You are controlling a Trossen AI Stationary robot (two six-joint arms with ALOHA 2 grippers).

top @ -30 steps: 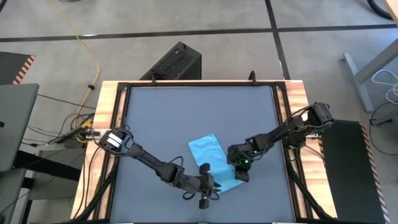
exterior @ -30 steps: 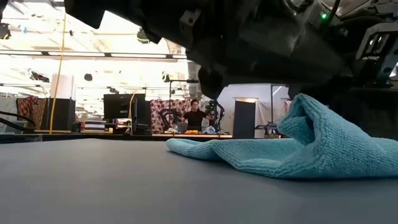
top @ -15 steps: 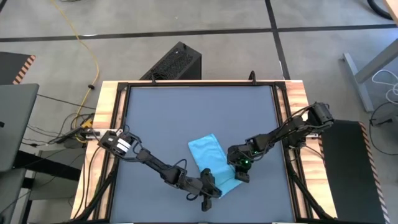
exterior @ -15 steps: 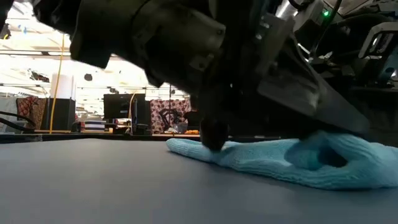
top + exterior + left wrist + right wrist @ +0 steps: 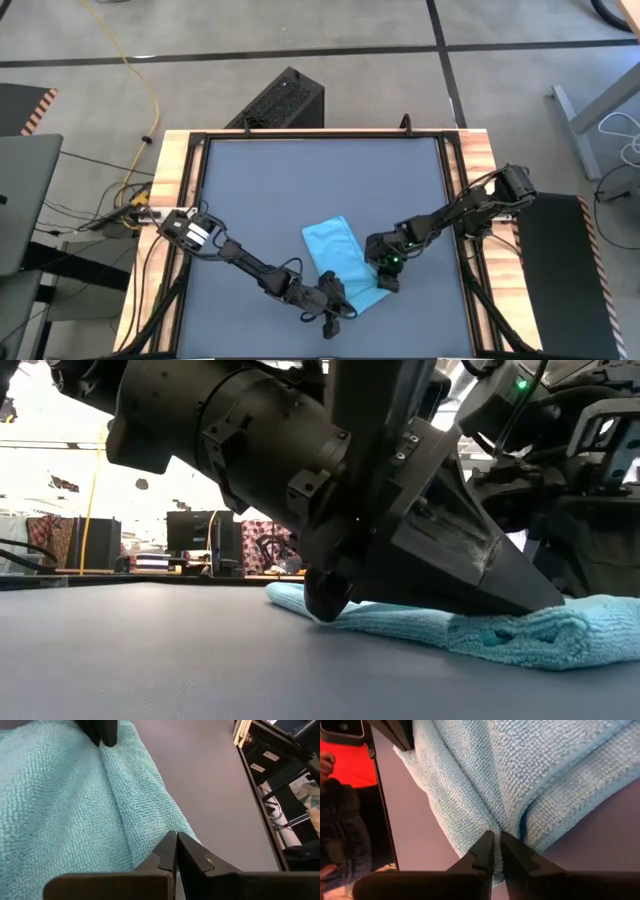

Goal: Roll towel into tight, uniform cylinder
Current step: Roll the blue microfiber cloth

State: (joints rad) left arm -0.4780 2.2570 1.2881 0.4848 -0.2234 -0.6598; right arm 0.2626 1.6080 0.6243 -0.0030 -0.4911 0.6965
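Observation:
The light-blue towel (image 5: 338,258) lies on the dark grey tabletop (image 5: 250,200), partly folded over itself at its near right end (image 5: 520,635). My left gripper (image 5: 335,308) is shut, with its tips down on the towel's near edge (image 5: 150,820). My right gripper (image 5: 386,278) is slightly open at the towel's right side, on a fold (image 5: 485,795). No rolled cylinder shows. My left gripper presses its shut fingertips (image 5: 325,600) down on the towel near its near edge (image 5: 150,847), slanting down from the table's left. The towel lies flat on the table under them; I see no cloth between the fingers. My right gripper is letting go of a fold of the towel (image 5: 496,822) between its two fingertips, where creases run together. It comes slanting down from the table's right. The fold lies low on the table, several layers thick.
The tabletop has a raised wooden and black frame (image 5: 180,200) round it. Bare table lies to the left and far side of the towel. A person in red (image 5: 345,765) shows beyond the table in the right wrist view.
The towel's raised hump at its right end has come down and now lies low and flattened on the table. My left gripper has come down onto the towel's near edge, moving slightly toward the table's right.

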